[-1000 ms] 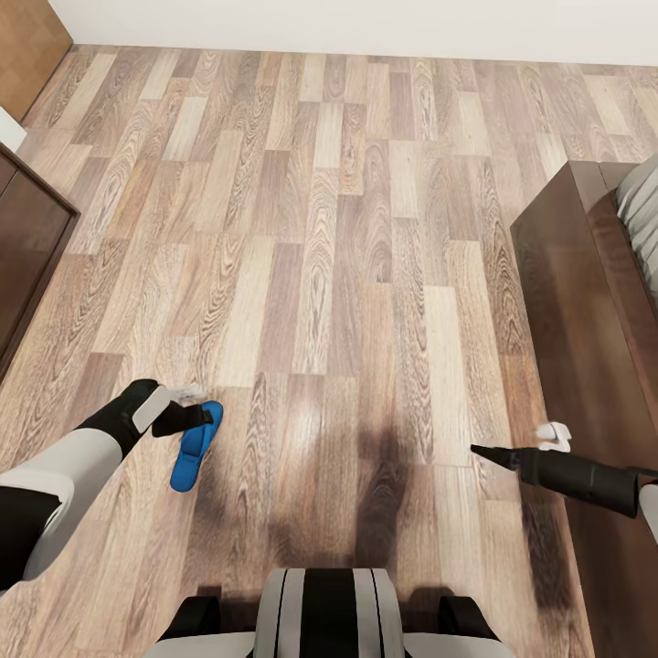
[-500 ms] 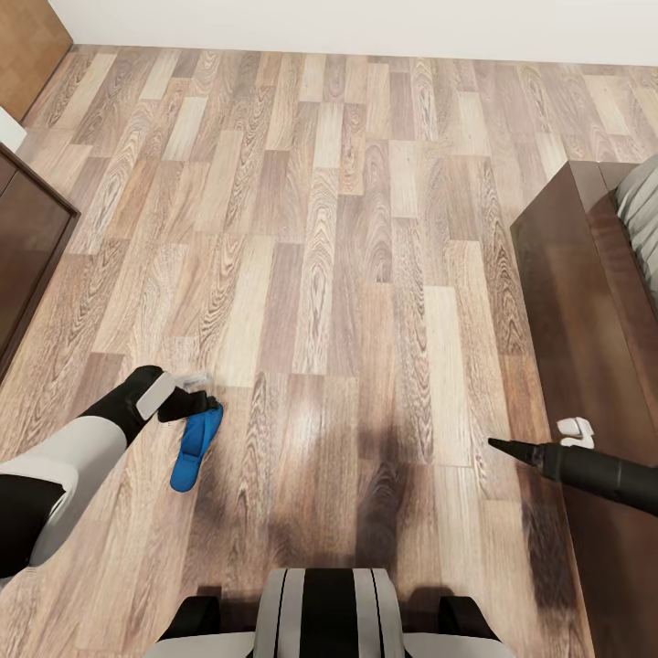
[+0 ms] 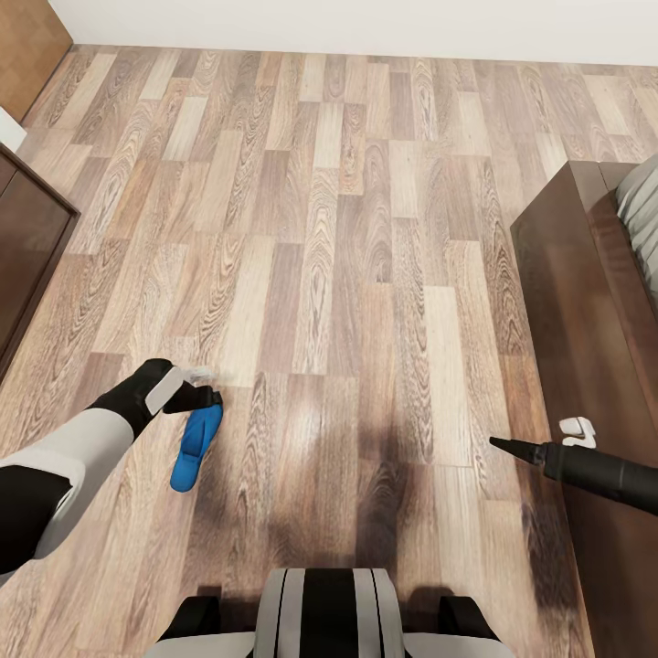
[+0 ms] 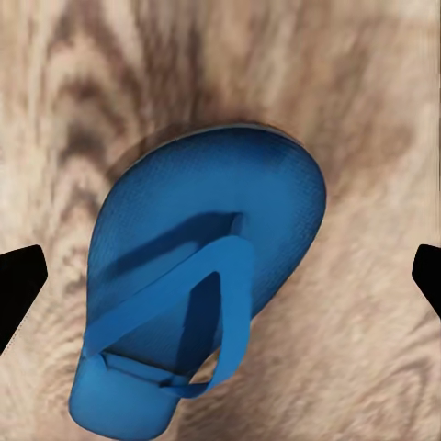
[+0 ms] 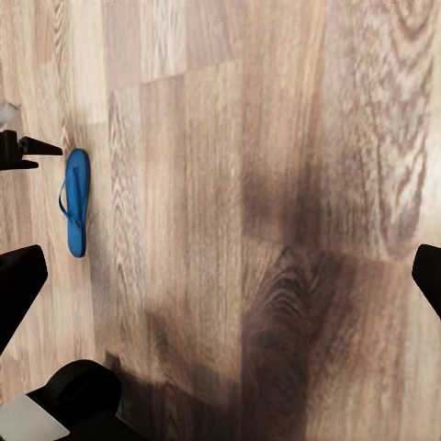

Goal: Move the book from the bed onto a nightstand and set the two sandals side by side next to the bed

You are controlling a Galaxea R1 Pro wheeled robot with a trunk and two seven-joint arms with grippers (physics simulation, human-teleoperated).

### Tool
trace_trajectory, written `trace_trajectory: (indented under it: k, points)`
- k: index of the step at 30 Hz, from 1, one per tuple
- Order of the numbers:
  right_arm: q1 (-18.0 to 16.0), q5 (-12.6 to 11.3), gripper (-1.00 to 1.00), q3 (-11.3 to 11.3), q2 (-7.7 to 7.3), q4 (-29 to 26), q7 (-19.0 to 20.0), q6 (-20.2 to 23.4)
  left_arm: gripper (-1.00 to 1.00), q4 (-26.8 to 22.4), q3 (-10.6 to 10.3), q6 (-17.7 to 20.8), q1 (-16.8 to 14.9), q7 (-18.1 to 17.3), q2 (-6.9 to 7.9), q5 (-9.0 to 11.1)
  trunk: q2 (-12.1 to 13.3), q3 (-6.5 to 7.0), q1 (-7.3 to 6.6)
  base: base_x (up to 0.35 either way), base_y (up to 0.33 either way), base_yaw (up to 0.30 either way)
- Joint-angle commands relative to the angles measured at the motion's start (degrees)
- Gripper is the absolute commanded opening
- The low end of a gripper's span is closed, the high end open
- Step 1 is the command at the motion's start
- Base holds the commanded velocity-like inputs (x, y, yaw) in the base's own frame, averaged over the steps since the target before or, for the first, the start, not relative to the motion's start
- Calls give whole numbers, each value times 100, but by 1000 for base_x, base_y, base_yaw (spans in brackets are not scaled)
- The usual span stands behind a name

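The left claw (image 3: 208, 397) hangs spread wide, its 2 dark fingertips (image 4: 20, 287) well apart, directly over 1 bright blue plastic sandal (image 3: 196, 446) lying flat on the light brown wood-plank floor (image 3: 347, 228). The right claw (image 3: 498, 443) hovers empty and open above bare planks, just beside the low dark brown bed frame (image 3: 585, 302).

Head high, downward; wrists floorward
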Motion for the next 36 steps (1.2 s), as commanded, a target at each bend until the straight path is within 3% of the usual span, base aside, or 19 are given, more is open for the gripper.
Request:
trace_trajectory:
  k: [1,13,24,36]
  points:
    - [-3,23,100,-2,4,0,37,20,100,-12,-69,18,-8,49,-3,52,-1,-3,-1,0,0,0]
    - [-3,23,100,11,18,3,44,20,100,-18,-209,5,-9,73,-54,13,-15,-224,25,0,0,0]
    - [-3,23,100,16,21,2,46,20,100,-23,-385,-74,35,46,-125,-208,-15,-224,25,0,0,0]
    - [-3,23,100,19,28,3,46,20,100,-24,-453,-106,63,24,-152,-290,-15,-224,25,0,0,0]
